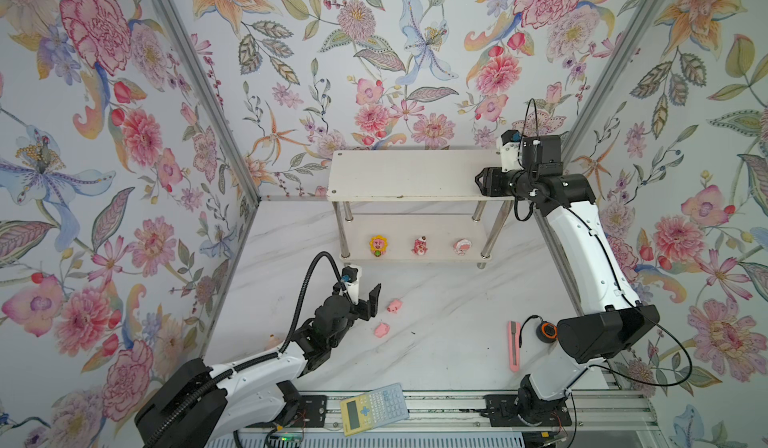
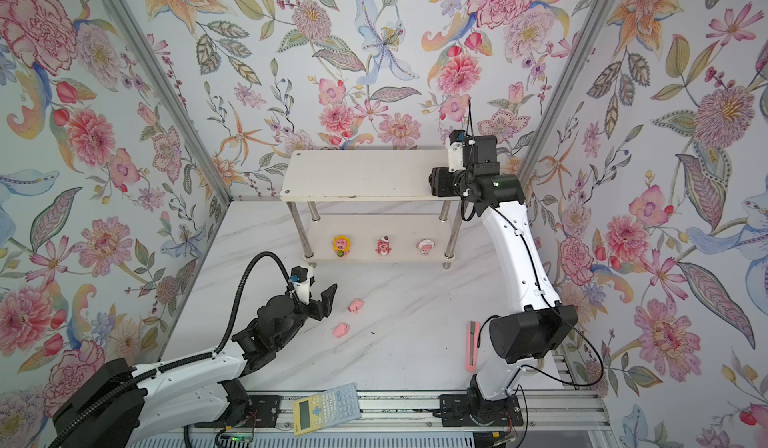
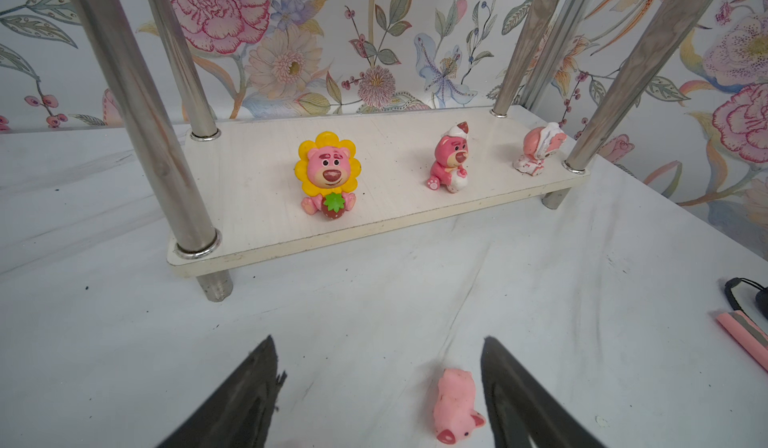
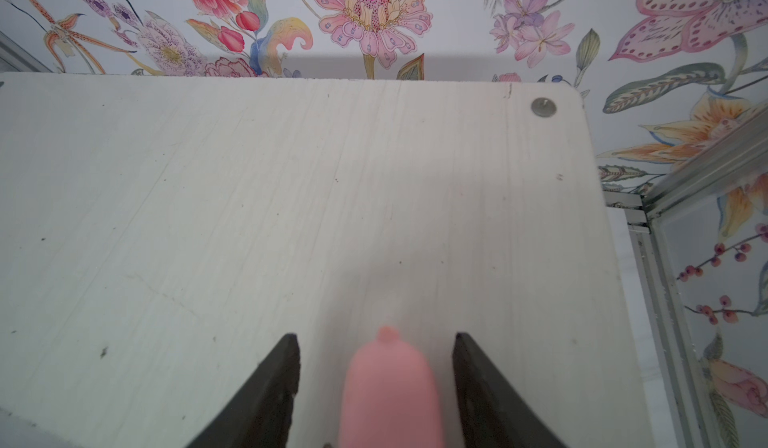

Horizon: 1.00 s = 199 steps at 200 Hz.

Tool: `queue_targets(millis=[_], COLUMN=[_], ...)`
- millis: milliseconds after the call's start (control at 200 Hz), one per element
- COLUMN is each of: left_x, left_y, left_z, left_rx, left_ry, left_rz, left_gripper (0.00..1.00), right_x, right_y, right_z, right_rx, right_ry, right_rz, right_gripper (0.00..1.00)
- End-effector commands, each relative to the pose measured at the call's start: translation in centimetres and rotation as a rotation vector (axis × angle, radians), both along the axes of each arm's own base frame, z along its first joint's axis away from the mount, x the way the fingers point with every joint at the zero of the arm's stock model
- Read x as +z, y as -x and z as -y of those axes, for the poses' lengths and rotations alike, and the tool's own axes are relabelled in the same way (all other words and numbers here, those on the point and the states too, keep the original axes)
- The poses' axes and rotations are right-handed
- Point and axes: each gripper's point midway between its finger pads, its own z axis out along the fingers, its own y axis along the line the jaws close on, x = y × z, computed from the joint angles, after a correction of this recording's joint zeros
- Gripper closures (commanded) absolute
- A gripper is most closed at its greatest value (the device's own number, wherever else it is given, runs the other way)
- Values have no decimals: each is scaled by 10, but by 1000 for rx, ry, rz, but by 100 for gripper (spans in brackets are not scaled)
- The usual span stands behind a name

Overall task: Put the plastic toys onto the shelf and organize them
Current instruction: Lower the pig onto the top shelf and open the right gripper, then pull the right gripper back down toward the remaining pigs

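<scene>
The white shelf (image 1: 407, 176) (image 2: 361, 176) stands at the back. On its lower tier (image 3: 257, 200) sit a yellow-maned toy (image 1: 378, 245) (image 3: 328, 176), a dark pink bear (image 1: 420, 246) (image 3: 451, 159) and a round pink-and-white toy (image 1: 462, 246) (image 3: 538, 146). Two pink pigs (image 1: 394, 305) (image 1: 381, 329) lie on the table. My left gripper (image 1: 370, 302) (image 3: 378, 338) hovers open just left of them, with one pig (image 3: 455, 404) near its right finger. My right gripper (image 1: 482, 180) (image 4: 375, 336) is over the right end of the top tier (image 4: 291, 196), open, with a pink pig (image 4: 390, 387) resting untouched between its fingers.
A long pink utility knife (image 1: 514, 346) and a small black-and-orange round device (image 1: 546, 331) lie at the right of the table. A yellow-and-grey calculator (image 1: 374, 408) sits on the front rail. Chrome shelf legs (image 3: 137, 109) rise close ahead of the left gripper.
</scene>
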Motion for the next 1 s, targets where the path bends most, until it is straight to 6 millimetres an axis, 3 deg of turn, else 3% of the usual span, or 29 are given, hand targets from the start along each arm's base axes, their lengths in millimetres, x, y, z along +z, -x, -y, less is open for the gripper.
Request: queue_targets(millis=[0, 155, 275, 365, 450, 560, 656, 781, 856, 991], left_x=[9, 13, 17, 20, 25, 28, 28, 25, 19, 8], left_y=[-5, -2, 2, 6, 9, 9, 8, 7, 6, 4], left_z=[-2, -7, -14, -18, -23, -29, -31, -30, -28, -28], left_rx=[18, 27, 39, 40, 50, 73, 81, 77, 77, 93], left_ry=[21, 27, 37, 49, 82, 103, 87, 76, 66, 58], left_rz=[15, 27, 45, 65, 88, 83, 88, 74, 54, 18], left_gripper=[22, 22, 22, 23, 28, 28, 25, 25, 26, 27], right_x=[16, 52, 76, 81, 75, 35, -21, -96, -136, -201], right_y=[14, 41, 74, 100, 126, 159, 192, 228, 243, 254], right_z=[3, 9, 23, 33, 26, -23, -88, -159, -188, -215], right_rx=[-24, -70, -137, -197, -196, -46, 187, 446, 538, 590], right_ry=[3, 36, 63, 88, 99, 101, 121, 78, 40, -11], right_rz=[22, 125, 227, 280, 305, 269, 205, 77, -9, -173], right_gripper=[30, 24, 21, 21, 23, 33, 37, 36, 38, 58])
